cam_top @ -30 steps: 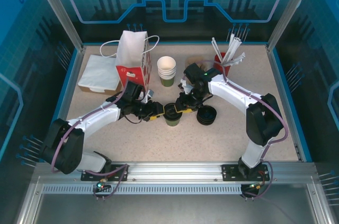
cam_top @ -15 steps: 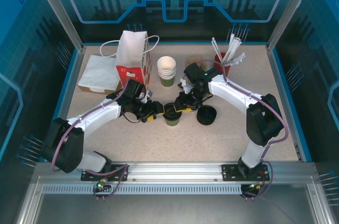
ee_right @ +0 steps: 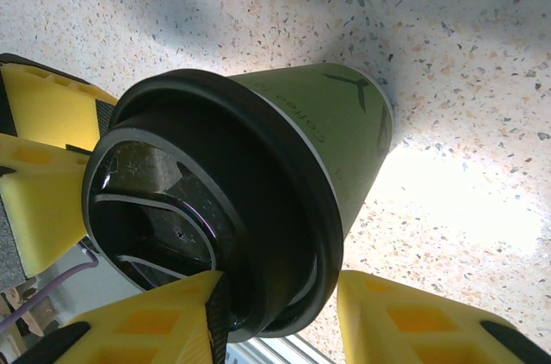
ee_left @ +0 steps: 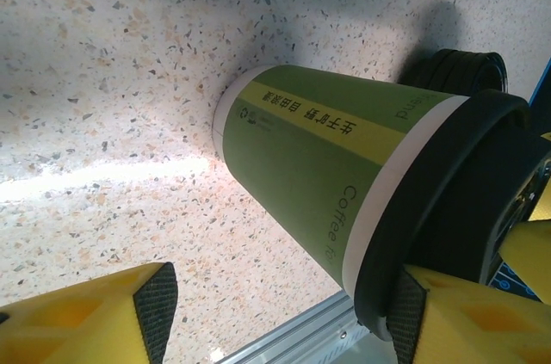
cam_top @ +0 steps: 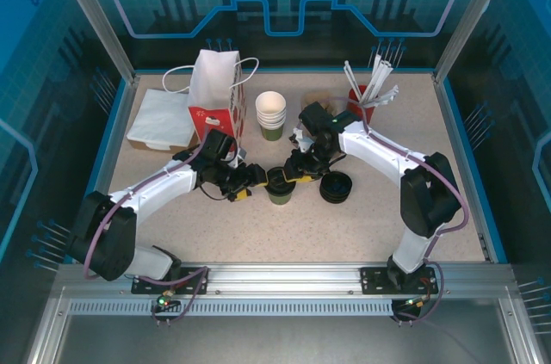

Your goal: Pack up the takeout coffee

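The takeout coffee (cam_top: 280, 187), a green and cream paper cup with a black lid, stands upright at the table's middle between my two grippers. In the left wrist view the takeout coffee (ee_left: 310, 157) sits in front of my left gripper (ee_left: 280, 299), which is open. One pad (ee_left: 405, 317) lies against the lid's edge and the other pad (ee_left: 157, 308) stands well off the cup. My left gripper (cam_top: 250, 185) is just left of the cup. My right gripper (cam_top: 297, 172) comes from the upper right. In its wrist view my right gripper (ee_right: 275, 299) is part open at the rim of the takeout coffee's (ee_right: 344, 123) lid.
A white and red paper bag (cam_top: 215, 89) stands at the back left beside a flat white stack (cam_top: 162, 119). Lidless cups (cam_top: 270, 114) are stacked behind the coffee. Loose black lids (cam_top: 336, 186) lie just right of it. A red holder of straws (cam_top: 366, 93) is at the back right.
My left gripper's jaws have spread apart and let go of the cup. The right gripper and the cup have stayed in place.
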`<state>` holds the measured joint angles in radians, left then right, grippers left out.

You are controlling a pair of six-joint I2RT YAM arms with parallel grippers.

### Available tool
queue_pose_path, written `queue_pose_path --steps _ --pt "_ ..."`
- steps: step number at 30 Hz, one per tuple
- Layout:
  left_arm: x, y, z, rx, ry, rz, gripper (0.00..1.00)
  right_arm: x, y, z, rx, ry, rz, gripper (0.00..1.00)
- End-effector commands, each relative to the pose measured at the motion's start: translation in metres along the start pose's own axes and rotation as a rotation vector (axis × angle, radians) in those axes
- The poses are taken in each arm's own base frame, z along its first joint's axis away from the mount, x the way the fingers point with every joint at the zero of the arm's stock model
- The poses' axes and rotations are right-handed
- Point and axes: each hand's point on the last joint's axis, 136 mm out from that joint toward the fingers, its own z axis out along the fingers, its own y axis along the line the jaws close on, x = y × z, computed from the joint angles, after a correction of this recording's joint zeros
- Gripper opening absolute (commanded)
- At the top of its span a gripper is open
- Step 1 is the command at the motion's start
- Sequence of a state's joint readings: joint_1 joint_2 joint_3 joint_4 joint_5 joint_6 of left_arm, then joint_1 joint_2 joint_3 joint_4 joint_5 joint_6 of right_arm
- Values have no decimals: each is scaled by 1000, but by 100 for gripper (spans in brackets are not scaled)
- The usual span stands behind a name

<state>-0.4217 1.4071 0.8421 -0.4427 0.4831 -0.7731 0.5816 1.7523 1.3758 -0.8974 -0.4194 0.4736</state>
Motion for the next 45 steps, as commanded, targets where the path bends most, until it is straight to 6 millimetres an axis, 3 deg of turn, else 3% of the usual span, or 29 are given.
queue_pose_path --steps 1,22,33,38,45 --pt "-2 -9 -6 7 -7 -17 68 7 -19 8 72 44 38 40" --pt "-9 -28 -23 63 -74 -4 74 8 -17 8 73 49 33 40" --pt "-8 -36 -39 85 -99 15 75 -4 1 -7 10 -22 11 44" --pt "-9 -37 -52 49 -136 41 77 -9 3 -24 49 -75 -17 53" --pt "-12 -33 -72 8 -229 72 80 -5 11 -59 201 -166 -183 82"
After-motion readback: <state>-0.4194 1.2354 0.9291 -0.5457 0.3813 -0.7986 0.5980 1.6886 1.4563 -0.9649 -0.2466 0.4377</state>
